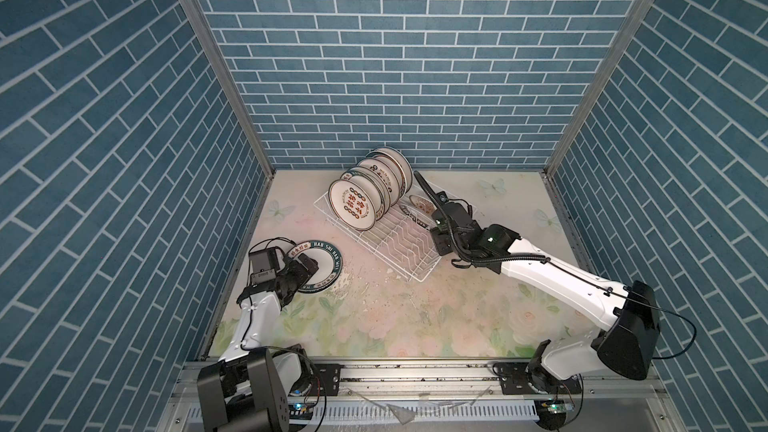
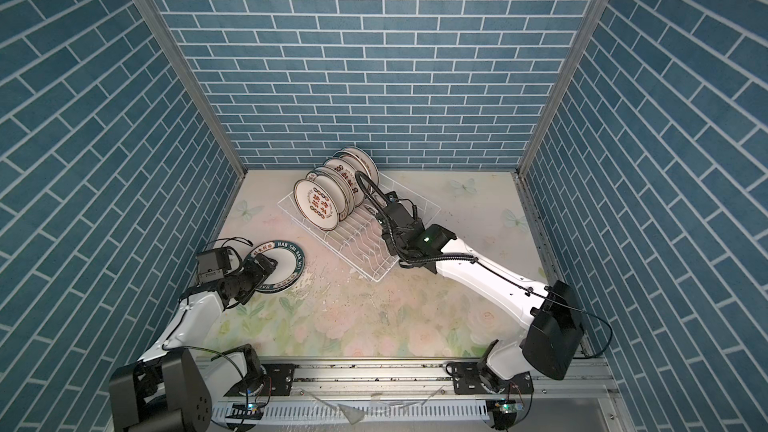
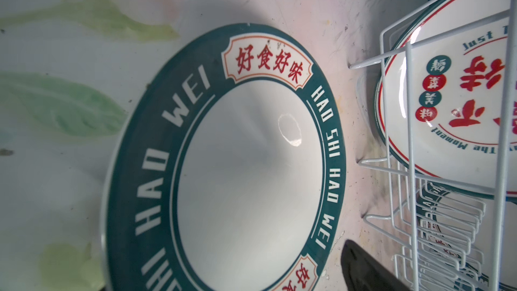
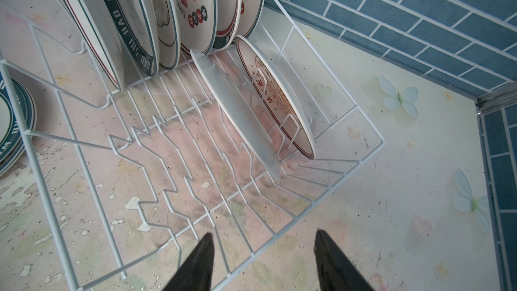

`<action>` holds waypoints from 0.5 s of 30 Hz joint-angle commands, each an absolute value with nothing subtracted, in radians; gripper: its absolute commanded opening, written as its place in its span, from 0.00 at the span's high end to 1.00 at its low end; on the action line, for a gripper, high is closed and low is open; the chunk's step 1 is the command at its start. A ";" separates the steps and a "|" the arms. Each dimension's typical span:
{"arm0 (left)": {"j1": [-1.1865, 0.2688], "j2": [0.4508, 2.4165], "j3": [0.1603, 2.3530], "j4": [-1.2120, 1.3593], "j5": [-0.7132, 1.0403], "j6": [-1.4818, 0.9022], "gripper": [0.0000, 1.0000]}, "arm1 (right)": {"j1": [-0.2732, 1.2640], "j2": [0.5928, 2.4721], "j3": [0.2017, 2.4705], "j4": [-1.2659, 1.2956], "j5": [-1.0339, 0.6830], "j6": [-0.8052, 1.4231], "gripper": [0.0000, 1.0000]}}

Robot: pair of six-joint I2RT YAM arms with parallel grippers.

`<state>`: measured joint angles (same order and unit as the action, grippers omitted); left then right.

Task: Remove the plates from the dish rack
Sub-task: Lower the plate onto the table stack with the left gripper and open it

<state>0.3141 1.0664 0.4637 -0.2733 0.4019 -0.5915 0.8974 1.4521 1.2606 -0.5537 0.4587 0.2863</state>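
Observation:
The white wire dish rack [image 1: 415, 278] [image 2: 376, 280] stands mid-table. Several plates [image 1: 353, 205] [image 2: 318, 203] stand upright at its far left end. Two more plates [image 4: 240, 113] lean together near the right rim, one showing its white back, the other [image 4: 279, 102] an orange sunburst. A green-rimmed plate [image 1: 328, 261] [image 3: 246, 163] lies flat on a low stack at the left. My left gripper [image 1: 306, 263] hovers open over it, one finger [image 3: 363, 267] clear of the rim. My right gripper [image 4: 264, 236] is open and empty above the rack's near right rim [image 4: 349, 170].
Blue brick-patterned walls [image 1: 374, 76] close the table on the left, back and right. A metal rail [image 1: 415, 371] runs along the front edge, where both arm bases sit. The floral table cover [image 1: 395, 317] is worn and flaking near the rack.

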 commanded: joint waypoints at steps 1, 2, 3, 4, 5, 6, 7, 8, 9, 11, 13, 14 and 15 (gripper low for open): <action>0.313 1.073 0.470 -0.326 0.378 -0.580 0.01 | 0.893 1.471 1.237 -0.561 0.450 0.253 0.41; 0.311 1.072 0.470 -0.332 0.374 -0.581 0.01 | 0.894 1.472 1.237 -0.562 0.446 0.252 0.42; 0.311 1.071 0.471 -0.338 0.367 -0.581 0.01 | 0.891 1.475 1.238 -0.560 0.443 0.249 0.41; 0.308 1.070 0.473 -0.343 0.361 -0.581 0.01 | 0.893 1.477 1.240 -0.560 0.442 0.249 0.41; 0.305 1.071 0.473 -0.349 0.354 -0.581 0.01 | 0.890 1.478 1.241 -0.560 0.439 0.247 0.41; 0.301 1.072 0.474 -0.354 0.348 -0.580 0.01 | 0.891 1.481 1.241 -0.560 0.435 0.245 0.41; 0.297 1.074 0.478 -0.361 0.340 -0.583 0.01 | 0.890 1.483 1.242 -0.559 0.431 0.244 0.41; 0.293 1.078 0.479 -0.364 0.336 -0.583 0.01 | 0.889 1.485 1.241 -0.556 0.428 0.244 0.41; 0.288 1.081 0.482 -0.369 0.331 -0.582 0.01 | 0.889 1.488 1.239 -0.553 0.423 0.243 0.41; 0.278 1.088 0.492 -0.387 0.307 -0.578 0.01 | 0.889 1.492 1.238 -0.548 0.414 0.242 0.41; 0.266 1.088 0.509 -0.420 0.256 -0.573 0.01 | 0.888 1.496 1.237 -0.541 0.401 0.238 0.41; 0.259 1.091 0.519 -0.444 0.233 -0.573 0.01 | 0.886 1.496 1.235 -0.540 0.396 0.238 0.41; 0.249 1.095 0.530 -0.464 0.205 -0.571 0.01 | 0.885 1.496 1.233 -0.536 0.391 0.235 0.41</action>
<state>0.2657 1.0798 0.5034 -0.3489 0.3058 -0.5884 0.8906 1.4876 1.2606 -0.5484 0.4160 0.2771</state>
